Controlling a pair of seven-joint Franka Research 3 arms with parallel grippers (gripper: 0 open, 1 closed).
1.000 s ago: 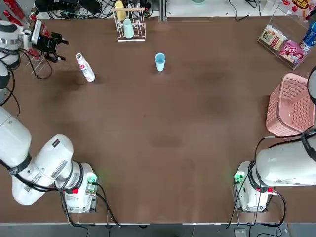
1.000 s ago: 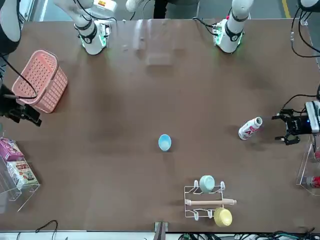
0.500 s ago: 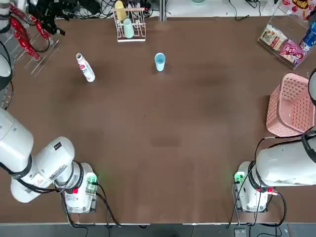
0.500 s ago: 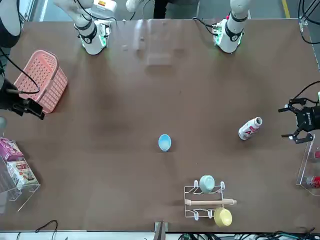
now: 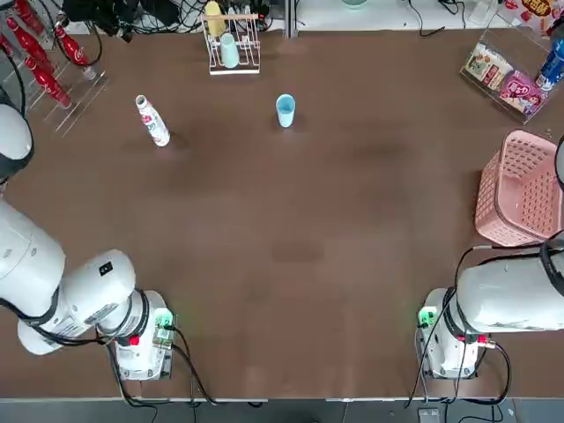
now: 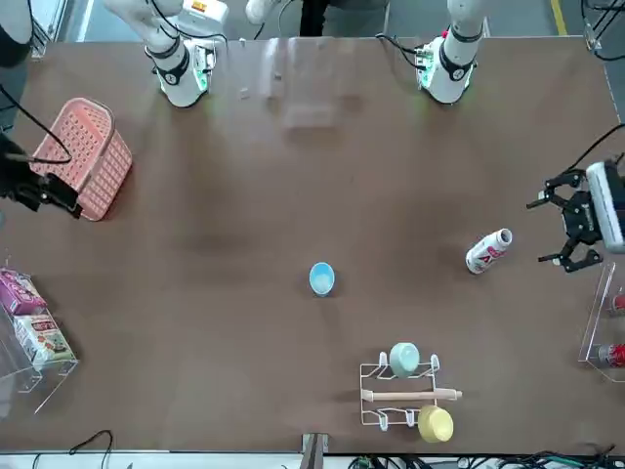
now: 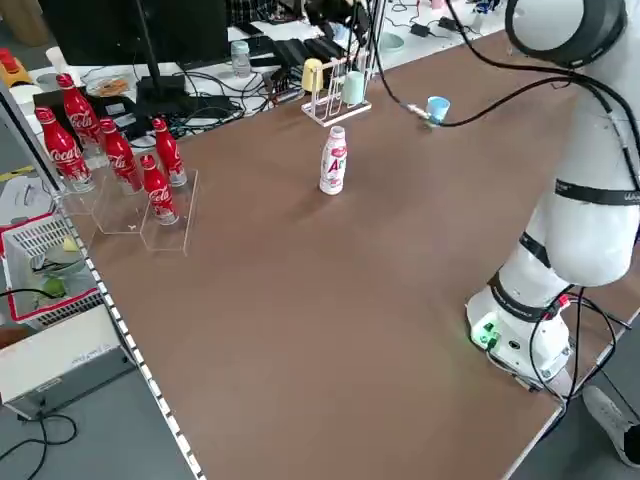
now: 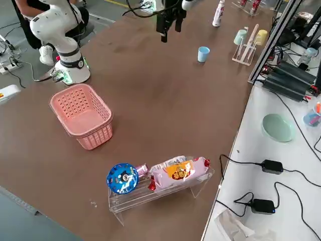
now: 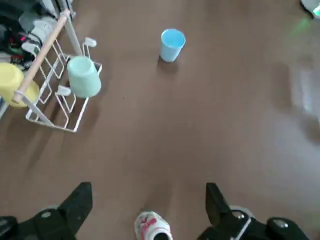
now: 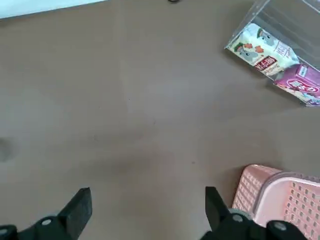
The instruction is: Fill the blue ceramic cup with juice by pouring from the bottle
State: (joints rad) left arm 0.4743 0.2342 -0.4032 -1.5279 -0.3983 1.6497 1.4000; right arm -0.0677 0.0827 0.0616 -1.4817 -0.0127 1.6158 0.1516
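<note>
The blue ceramic cup (image 5: 285, 110) stands upright on the brown table, also seen from the front (image 6: 321, 278) and in the left wrist view (image 9: 173, 44). The white bottle (image 5: 152, 121) with its red-and-green label stands upright to the cup's left (image 6: 488, 251) (image 7: 334, 160). My left gripper (image 6: 543, 231) hangs open in the air just outside the bottle, touching nothing; the left wrist view shows the bottle's top (image 9: 152, 230) low between the spread fingers (image 9: 79, 201). My right gripper (image 6: 49, 192) is open and raised near the pink basket, far from both.
A wire rack (image 5: 231, 44) with a mint cup and a yellow cup stands at the far edge behind the blue cup. Red cola bottles (image 5: 40, 53) sit in a clear stand at far left. A pink basket (image 5: 520, 189) and a snack holder (image 5: 507, 79) are at the right.
My left gripper has lifted up and away from the table beside the bottle, staying open. The right gripper has shifted slightly by the basket. Bottle and cup have not moved.
</note>
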